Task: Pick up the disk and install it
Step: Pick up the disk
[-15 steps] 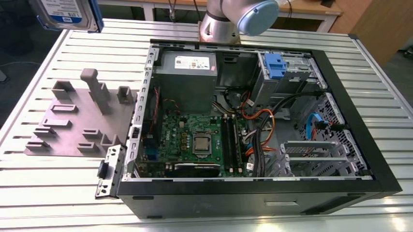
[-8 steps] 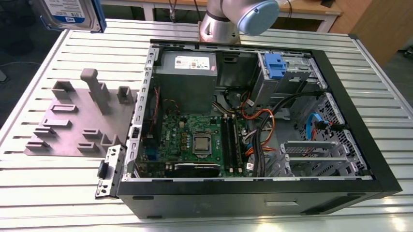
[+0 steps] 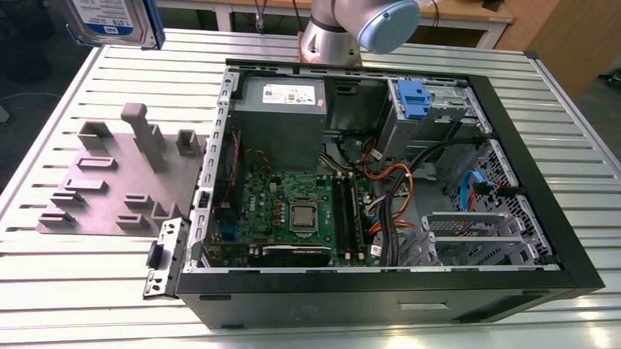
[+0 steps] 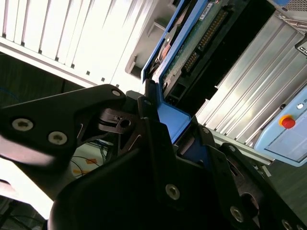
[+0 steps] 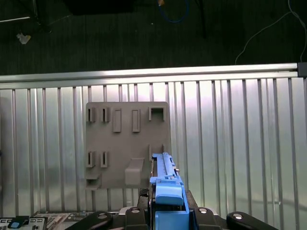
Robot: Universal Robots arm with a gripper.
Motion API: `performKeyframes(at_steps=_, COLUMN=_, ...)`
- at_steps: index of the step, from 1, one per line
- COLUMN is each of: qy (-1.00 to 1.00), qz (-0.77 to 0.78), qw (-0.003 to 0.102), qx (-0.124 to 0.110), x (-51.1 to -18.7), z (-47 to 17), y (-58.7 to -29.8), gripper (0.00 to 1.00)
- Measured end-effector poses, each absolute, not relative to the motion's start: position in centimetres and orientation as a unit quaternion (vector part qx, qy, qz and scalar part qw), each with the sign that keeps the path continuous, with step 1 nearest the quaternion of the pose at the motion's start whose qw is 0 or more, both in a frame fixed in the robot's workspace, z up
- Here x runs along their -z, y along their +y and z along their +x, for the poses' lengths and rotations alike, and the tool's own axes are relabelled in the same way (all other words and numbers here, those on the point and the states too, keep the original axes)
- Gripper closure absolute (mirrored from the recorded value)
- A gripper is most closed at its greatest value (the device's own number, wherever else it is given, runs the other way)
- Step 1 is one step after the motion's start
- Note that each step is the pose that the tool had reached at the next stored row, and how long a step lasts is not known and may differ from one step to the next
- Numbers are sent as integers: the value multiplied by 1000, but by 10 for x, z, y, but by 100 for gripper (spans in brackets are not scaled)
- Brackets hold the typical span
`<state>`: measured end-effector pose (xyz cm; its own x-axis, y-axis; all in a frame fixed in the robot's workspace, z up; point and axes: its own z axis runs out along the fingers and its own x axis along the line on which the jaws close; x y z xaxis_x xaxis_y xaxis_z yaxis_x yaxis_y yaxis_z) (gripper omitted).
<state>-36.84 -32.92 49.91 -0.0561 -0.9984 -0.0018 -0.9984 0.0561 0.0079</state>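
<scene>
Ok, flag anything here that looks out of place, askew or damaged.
Nothing stands out. The gripper is shut on the disk by its blue handle, holding it aloft at the exterior view's upper left. The grey holder lies flat on the table, and the open computer case shows no damage.

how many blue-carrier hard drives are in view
1. The disk is in the gripper, raised at the exterior view's upper left; the hard drive cage inside the computer case is empty. Others may be hidden.

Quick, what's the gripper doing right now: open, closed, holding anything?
Gripper: closed, holding the flat silver hard drive by its blue plastic carrier frame.
</scene>
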Motion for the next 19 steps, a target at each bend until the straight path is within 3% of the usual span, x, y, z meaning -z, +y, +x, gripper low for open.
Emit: performKeyframes(at_steps=19, qy=-727, qz=687, qw=2, qx=3, x=-499, z=-364, y=-335, gripper=64)
